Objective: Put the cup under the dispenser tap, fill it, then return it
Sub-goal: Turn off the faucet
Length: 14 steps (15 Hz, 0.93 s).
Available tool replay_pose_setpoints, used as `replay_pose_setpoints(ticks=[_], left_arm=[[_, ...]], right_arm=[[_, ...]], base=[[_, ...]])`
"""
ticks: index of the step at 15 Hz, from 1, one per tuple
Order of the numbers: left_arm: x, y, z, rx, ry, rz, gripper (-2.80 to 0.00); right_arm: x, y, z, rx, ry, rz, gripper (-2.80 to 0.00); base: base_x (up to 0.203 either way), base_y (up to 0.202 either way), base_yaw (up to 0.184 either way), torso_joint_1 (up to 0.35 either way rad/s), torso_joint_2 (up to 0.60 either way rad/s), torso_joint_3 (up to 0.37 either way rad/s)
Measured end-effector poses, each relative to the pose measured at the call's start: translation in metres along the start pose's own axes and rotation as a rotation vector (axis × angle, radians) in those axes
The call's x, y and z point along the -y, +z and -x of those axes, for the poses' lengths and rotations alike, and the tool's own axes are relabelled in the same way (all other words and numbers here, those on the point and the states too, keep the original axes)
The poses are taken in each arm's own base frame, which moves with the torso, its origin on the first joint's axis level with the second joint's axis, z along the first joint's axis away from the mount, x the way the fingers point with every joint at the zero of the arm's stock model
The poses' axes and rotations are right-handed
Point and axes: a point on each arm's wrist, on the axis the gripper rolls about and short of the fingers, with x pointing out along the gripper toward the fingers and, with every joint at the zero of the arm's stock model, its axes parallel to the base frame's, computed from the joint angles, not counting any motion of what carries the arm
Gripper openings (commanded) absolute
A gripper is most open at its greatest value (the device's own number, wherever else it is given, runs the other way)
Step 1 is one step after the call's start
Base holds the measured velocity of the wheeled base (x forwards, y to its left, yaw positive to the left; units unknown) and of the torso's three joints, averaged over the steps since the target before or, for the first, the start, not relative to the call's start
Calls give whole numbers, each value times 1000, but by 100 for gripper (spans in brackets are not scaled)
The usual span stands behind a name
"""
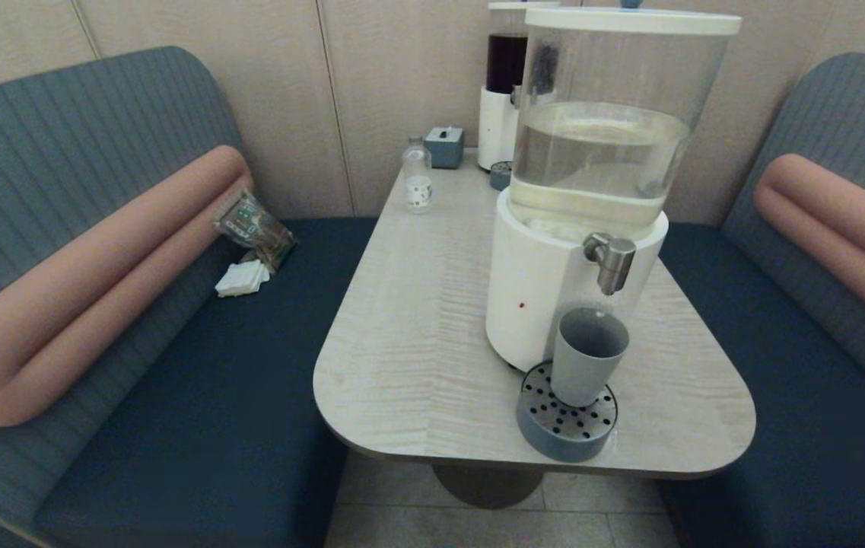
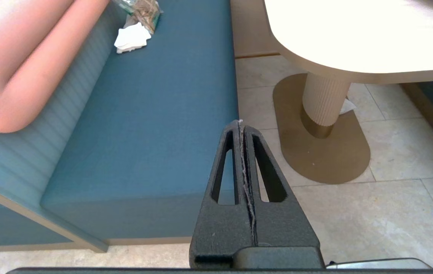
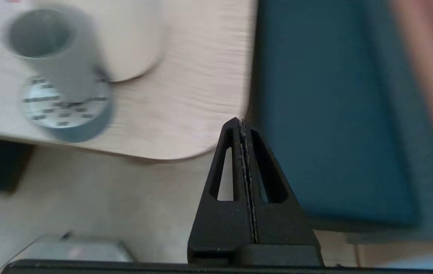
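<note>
One cup (image 1: 588, 355) stands on the tray (image 1: 565, 426) beneath the dispenser tap (image 1: 611, 260).

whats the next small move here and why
Probably bring the right tool in over the table corner toward the tap to start the flow. The cup already stands upright on the tray under the tap, free of both tools. The right tool is shut, off the table edge. The left tool is parked, shut, low by the bench.

Matte cup (image 1: 586, 355), brushed-steel dispenser tap (image 1: 611, 260), perforated metal tray (image 1: 565, 425), pale wood-grain table (image 1: 417, 320)
</note>
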Motion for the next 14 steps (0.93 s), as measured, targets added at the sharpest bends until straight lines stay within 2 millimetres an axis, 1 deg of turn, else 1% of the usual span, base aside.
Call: replay_pose_setpoints(ticks=[2,5,11,14], left_arm=[[0,0,0,0,0,0,-280],[0,0,0,1,0,0,-280],[0,0,0,1,0,0,-280],[0,0,0,0,0,0,-280]], right_arm=[[0,-24,9,48,-88,-1,-280],[-1,-49,19,162,-188,-13,-280],[-7,-113,38,231,-199,-13,-280],[-10,-139,44,281,-182,-16,-280]], base=[[0,0,0,0,0,0],[0,0,0,0,0,0],[0,0,0,0,0,0],[0,0,0,0,0,0]])
